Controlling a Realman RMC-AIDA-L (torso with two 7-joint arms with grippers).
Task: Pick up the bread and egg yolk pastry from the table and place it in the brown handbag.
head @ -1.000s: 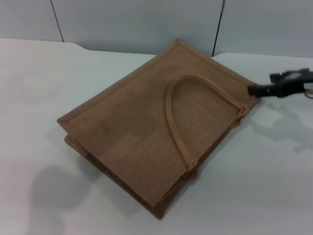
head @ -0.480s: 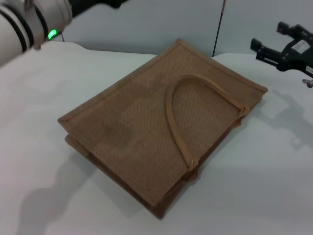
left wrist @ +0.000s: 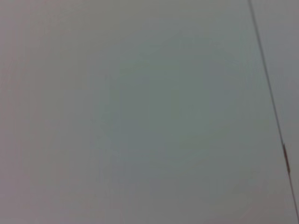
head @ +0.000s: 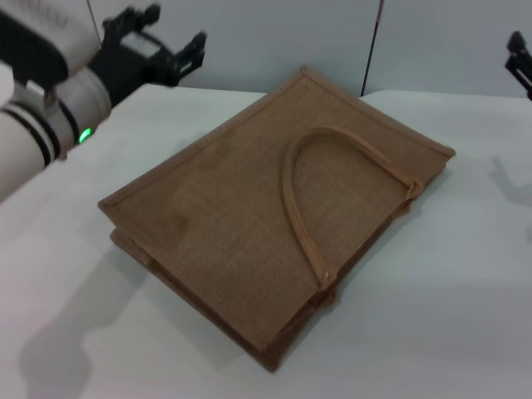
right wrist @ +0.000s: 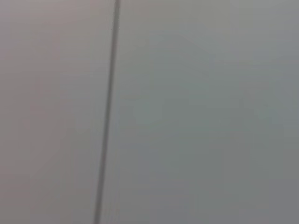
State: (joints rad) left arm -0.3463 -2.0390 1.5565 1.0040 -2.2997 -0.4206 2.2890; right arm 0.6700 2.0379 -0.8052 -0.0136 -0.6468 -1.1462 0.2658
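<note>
The brown handbag [head: 274,212] lies flat on the white table [head: 432,332], with one tan loop handle [head: 301,208] resting on top of it. The bread and the egg yolk pastry are not in view. My left gripper [head: 166,37] is raised at the far left, above the table's back edge and clear of the bag, with its fingers apart and empty. Only a sliver of my right gripper [head: 521,62] shows at the right edge, raised off the table. Both wrist views show only a grey wall.
A grey panelled wall [head: 274,33] with dark seams stands behind the table. My white left arm [head: 41,116] reaches in over the table's far left corner. Arm shadows fall on the table at the front left and right.
My left arm has swung into view from the top left, its gripper now showing. My right gripper has lifted off the bag's far corner and moved up and right, almost out of view.
</note>
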